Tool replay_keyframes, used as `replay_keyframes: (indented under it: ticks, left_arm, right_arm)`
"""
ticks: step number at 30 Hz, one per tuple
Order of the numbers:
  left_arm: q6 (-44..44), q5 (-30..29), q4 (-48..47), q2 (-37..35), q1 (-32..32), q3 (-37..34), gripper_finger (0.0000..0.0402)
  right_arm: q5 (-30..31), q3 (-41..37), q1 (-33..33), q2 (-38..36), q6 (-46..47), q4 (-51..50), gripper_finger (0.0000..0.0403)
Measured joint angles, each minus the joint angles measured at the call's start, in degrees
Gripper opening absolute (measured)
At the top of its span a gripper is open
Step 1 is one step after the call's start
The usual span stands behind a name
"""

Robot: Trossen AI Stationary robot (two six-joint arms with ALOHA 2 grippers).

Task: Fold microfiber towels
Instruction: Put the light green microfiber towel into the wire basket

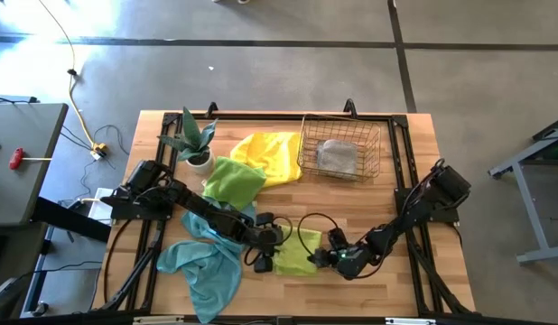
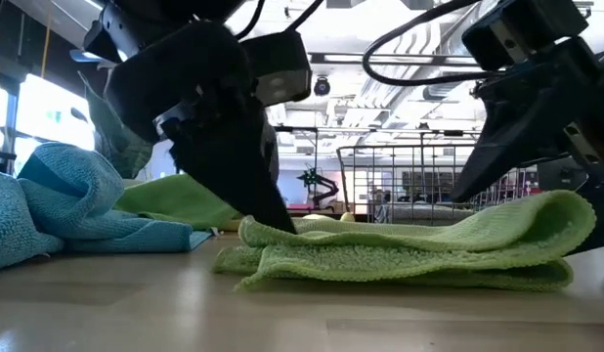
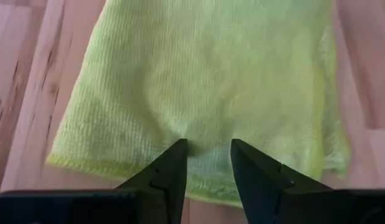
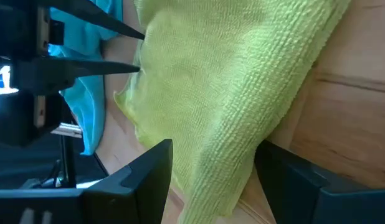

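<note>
Folded lime green towel [image 1: 296, 252] lies flat on the wooden table [image 1: 414, 181], near its front edge, roughly mid-width; in the low view it shows as a stack of layers [image 2: 419, 249].

Left gripper [image 1: 266, 253] sits at the towel's left edge, fingers [image 3: 171, 174] partly open, tips pressed down onto the cloth with a small fold of it between them; cannot tell if it is actually pinched. Low view shows that gripper [image 2: 268, 220] tip-down on the towel's left end.

Right gripper [image 1: 326, 257] is at the towel's right edge, fingers [image 4: 149, 171] spread wide, straddling the towel's edge [image 4: 230, 124] on both sides; no clamp visible, cloth just lies between them.

Teal towel [image 1: 205, 262] lies crumpled just left of the lime one, partly under the left arm, one end hanging toward the table's front edge. A second green towel [image 1: 232, 179] lies loose behind the folded one, toward the back-left. Yellow towel [image 1: 268, 153] lies crumpled behind that, touching it. Wire basket [image 1: 340, 149] stands behind and to the right of the folded towel, beside the yellow one, with a grey towel [image 1: 338, 156] inside. Potted plant [image 1: 196, 144] stands at the far back-left from the folded towel, just beside the loose green one.
</note>
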Motion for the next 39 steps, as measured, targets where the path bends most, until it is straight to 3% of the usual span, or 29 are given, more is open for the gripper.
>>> replay_keyframes:
  ticks: [11,19,30,39]
  left_arm:
    - [-0.2,0.2,1.6,0.0,0.0,0.0,0.0115]
    - [-0.8,0.2,1.9,-0.1,0.0,0.1,0.0115]
    - [-0.8,0.2,1.8,-0.1,0.0,0.1,0.0115]
    - [-1.4,1.5,-0.1,-0.3,-1.4,0.1,0.0115]
  right_arm:
    - [-2.2,0.0,-3.3,0.0,-5.7,-0.6,0.0208]
    - [-0.6,0.0,-5.6,0.0,-10.9,-3.0,0.0134]
    - [-0.2,-0.2,-8.2,0.2,-28.0,-5.8,0.0012]
    - [-0.5,-0.6,-8.5,-0.6,-33.1,-5.7,0.0002]
